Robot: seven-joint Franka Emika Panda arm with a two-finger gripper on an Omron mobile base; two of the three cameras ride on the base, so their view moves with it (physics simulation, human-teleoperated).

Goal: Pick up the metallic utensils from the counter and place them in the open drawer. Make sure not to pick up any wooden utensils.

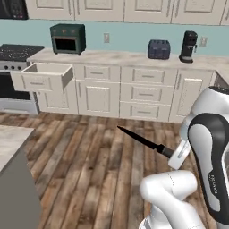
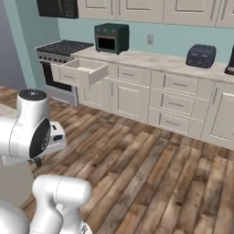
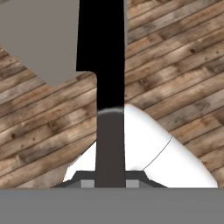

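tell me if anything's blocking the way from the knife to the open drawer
Nothing visible stands in the way. The gripper holds the knife out over bare wood floor, and the open drawer juts from the far cabinets beside the stove, with open floor between them.

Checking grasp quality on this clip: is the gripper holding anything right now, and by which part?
Yes. The gripper is shut on the knife, gripping it by the handle end; the dark pointed blade sticks out free over the wooden floor.
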